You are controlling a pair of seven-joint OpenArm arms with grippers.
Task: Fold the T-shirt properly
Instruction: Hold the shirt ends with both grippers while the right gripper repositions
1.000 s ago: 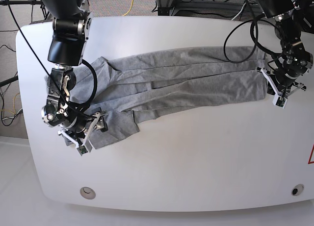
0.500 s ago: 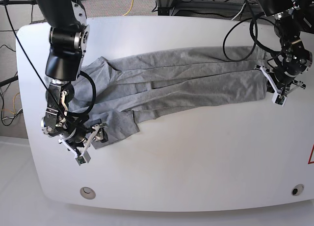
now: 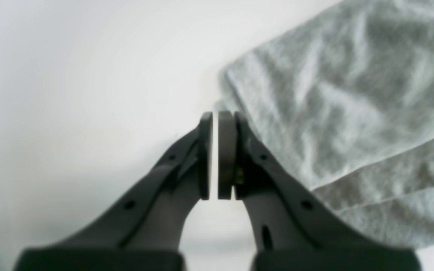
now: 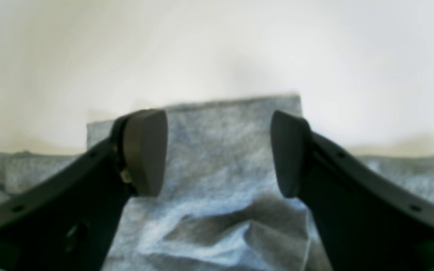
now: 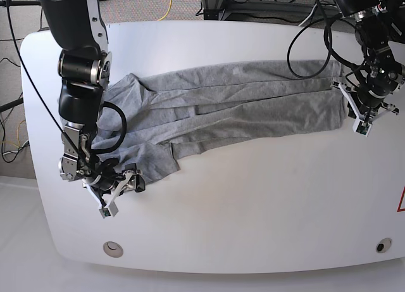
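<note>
White table carries the T-shirt lengthwise. Right gripper, spread, straddles its sleeve for pickup; left gripper, pressed together and empty, sits beside its hem.

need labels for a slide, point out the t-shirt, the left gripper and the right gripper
T-shirt (image 5: 253,105): base view, middle of the grey fabric.
Left gripper (image 3: 215,120): left wrist view, between the shut fingertips.
Right gripper (image 4: 219,150): right wrist view, between the open fingertips.

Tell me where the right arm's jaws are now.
In the base view, the right gripper is low on the left, open at the T-shirt's near sleeve edge, near the table's front.
</note>
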